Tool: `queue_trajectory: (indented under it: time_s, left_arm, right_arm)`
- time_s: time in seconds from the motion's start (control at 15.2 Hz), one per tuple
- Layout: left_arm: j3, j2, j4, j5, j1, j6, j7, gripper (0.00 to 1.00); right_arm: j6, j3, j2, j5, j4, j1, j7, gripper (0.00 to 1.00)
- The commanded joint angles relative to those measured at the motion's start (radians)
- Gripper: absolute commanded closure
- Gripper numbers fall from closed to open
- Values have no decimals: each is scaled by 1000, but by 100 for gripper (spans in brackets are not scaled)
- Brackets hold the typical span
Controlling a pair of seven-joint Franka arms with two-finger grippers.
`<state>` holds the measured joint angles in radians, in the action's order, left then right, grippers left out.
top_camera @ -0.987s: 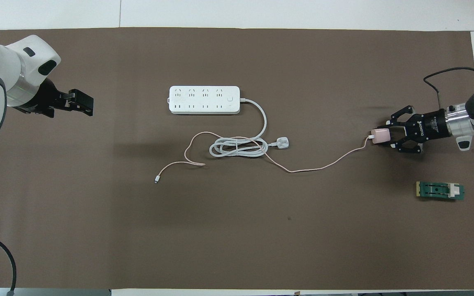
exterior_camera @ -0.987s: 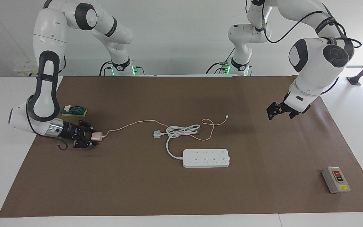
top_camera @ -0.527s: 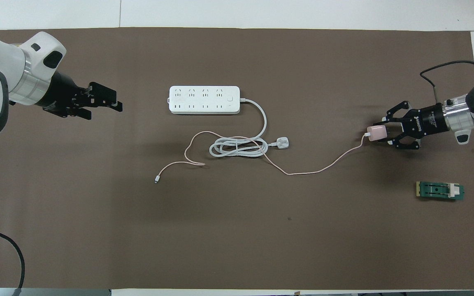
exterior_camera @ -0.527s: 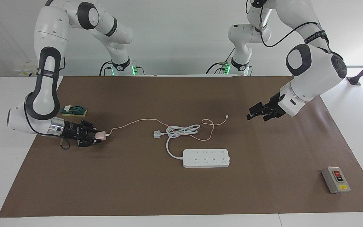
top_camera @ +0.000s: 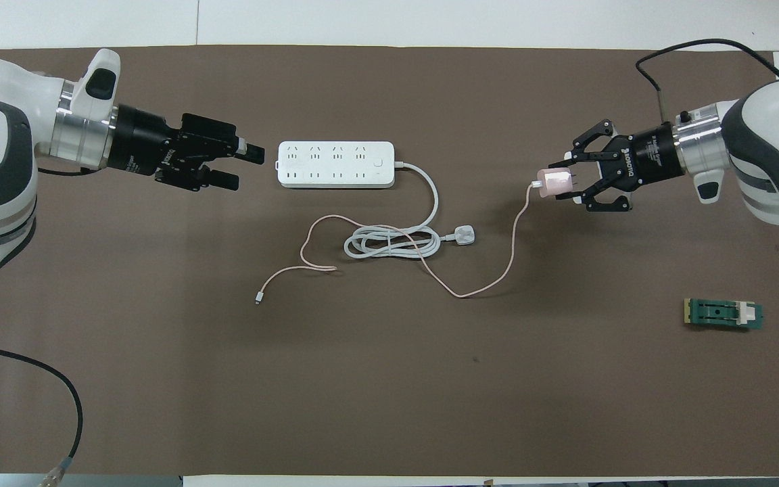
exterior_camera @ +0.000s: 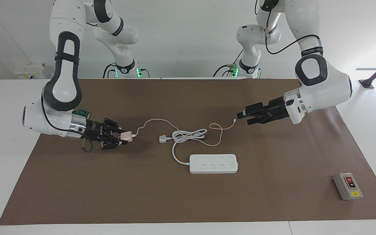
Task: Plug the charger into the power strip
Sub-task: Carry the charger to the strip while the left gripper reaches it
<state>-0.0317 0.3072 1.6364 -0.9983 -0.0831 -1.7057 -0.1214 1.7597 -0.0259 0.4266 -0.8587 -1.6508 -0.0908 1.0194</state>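
Carry charger (exterior_camera: 126, 136) — pinched in right gripper (exterior_camera: 122, 139), above counter (exterior_camera: 60, 182) toward right arm's end — over to power strip (exterior_camera: 213, 163) mid-counter. Keep prongs level, cable slack. Bring left gripper (exterior_camera: 244, 118), fingers spread, down beside strip — steady it before pressing in.

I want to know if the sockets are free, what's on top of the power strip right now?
Nothing rests on the power strip; its outlets show bare. The charger is held by the right gripper, apart from it. Its underside is hidden.

In the facing view the right arm hides most of the green block (exterior_camera: 83, 113); both arms' upper links run off frame.
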Motion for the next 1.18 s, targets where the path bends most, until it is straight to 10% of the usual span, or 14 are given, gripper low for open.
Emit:
queue_trajectory:
  time_s: [0.0, 1.12]
  left_arm:
    - [-4, 58, 2, -150, 39, 58, -102, 0]
    - [-50, 220, 75, -576, 42, 12, -474, 1]
  right_arm:
    - [56, -2, -20, -25, 22, 63, 112, 100]
    - [444, -2, -5, -49, 98, 479, 495, 100]
